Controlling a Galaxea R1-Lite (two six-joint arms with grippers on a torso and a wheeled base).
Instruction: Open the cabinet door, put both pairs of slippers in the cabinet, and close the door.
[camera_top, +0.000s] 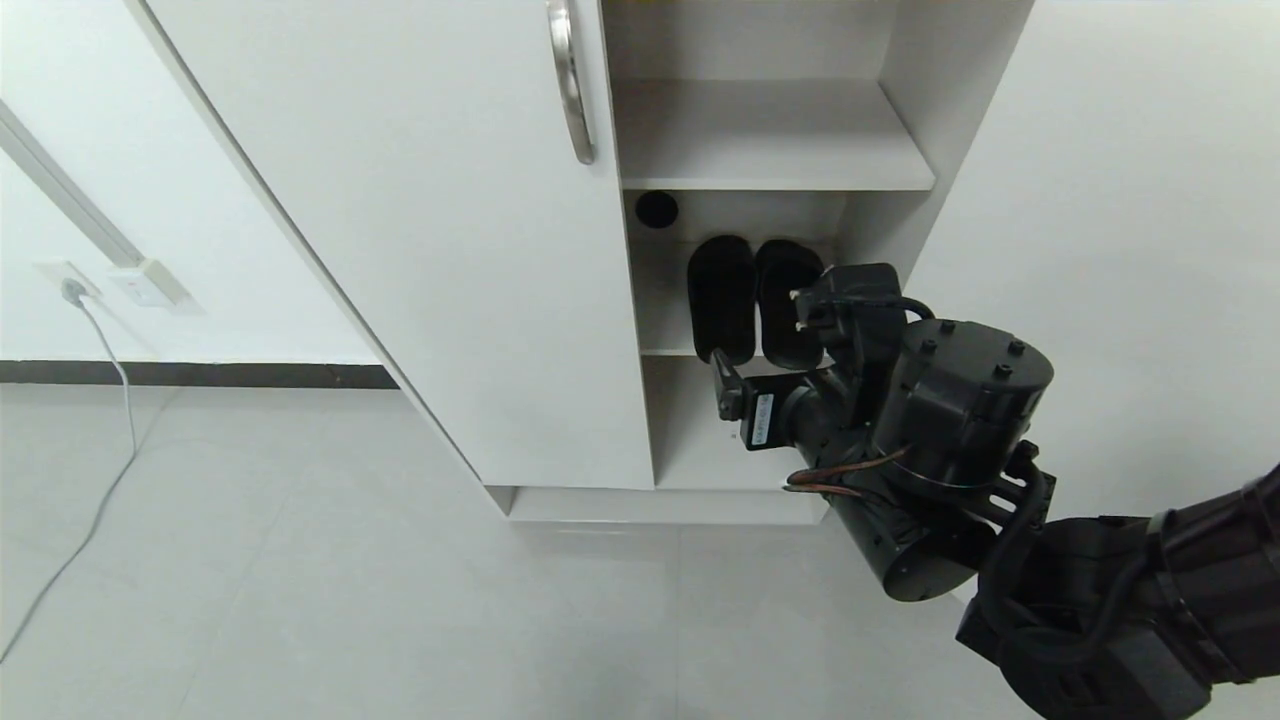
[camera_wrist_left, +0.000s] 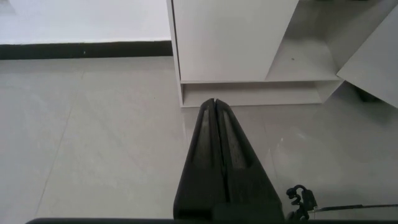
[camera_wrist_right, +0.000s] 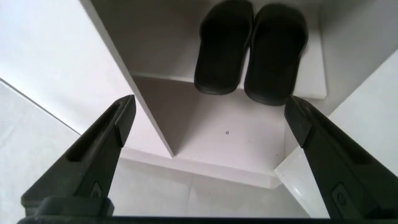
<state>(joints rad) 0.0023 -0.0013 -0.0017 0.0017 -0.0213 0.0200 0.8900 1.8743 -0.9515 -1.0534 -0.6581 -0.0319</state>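
One pair of slippers (camera_top: 722, 295) sits on the middle shelf (camera_top: 662, 310). They look light and squishy, so I'd pinch them at the heels. Right hand (camera_wrist_right: 210, 106) is wide open just in front of them, left hand (camera_wrist_left: 214, 106) closed and empty.

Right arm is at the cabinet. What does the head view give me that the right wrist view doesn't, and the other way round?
Head view: the door handle, the upper shelf, a round hole in the back panel, and a wall socket with its cable off to the left.
Right wrist view: how the right gripper stands, jaws wide open with nothing held between them.
Both: the black slippers side by side on the middle shelf, the open door, and the bottom compartment.
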